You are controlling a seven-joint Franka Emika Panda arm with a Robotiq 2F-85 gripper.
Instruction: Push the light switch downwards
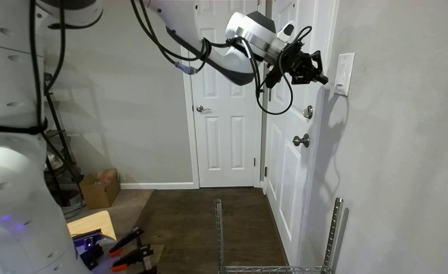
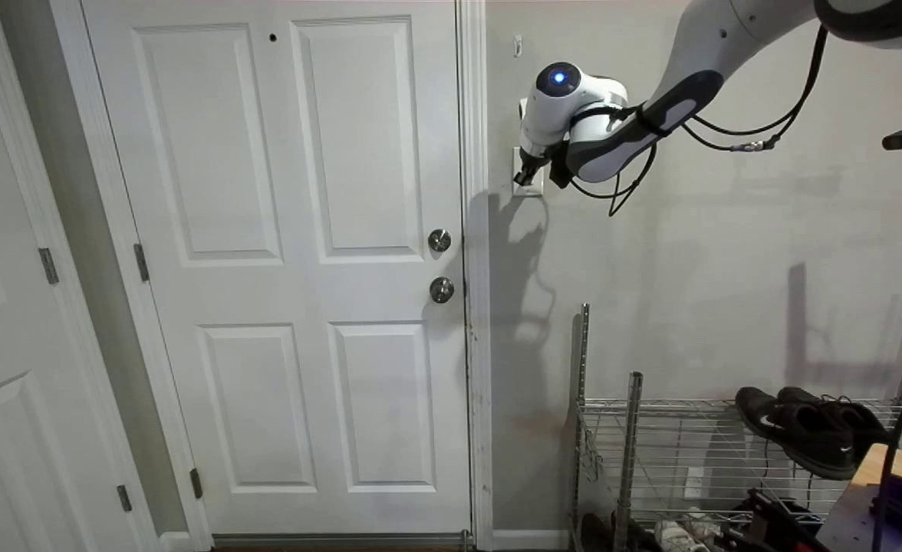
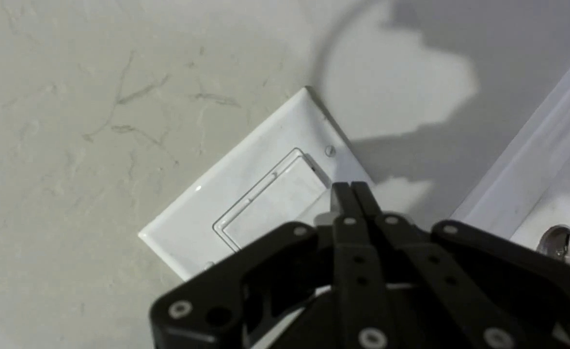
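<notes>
The light switch (image 1: 344, 74) is a white upright plate with a wide paddle on the grey wall beside the door. In an exterior view, the arm partly covers the light switch (image 2: 529, 189). My black gripper (image 1: 323, 80) is shut, with nothing between its fingertips. There its tips show just left of the plate, with a small gap. The gripper (image 2: 524, 179) overlaps the plate's lower left in an exterior view. In the wrist view, the gripper (image 3: 352, 185) covers the plate's door-side edge and one paddle corner of the light switch (image 3: 227, 184). I cannot tell whether it touches.
A white door (image 2: 267, 295) with a round metal knob (image 2: 442, 290) and a deadbolt (image 2: 439, 240) is left of the switch. A wire rack (image 2: 629, 445) with black shoes (image 2: 796, 429) stands below against the wall. A cable (image 1: 277, 113) hangs in a loop under the wrist.
</notes>
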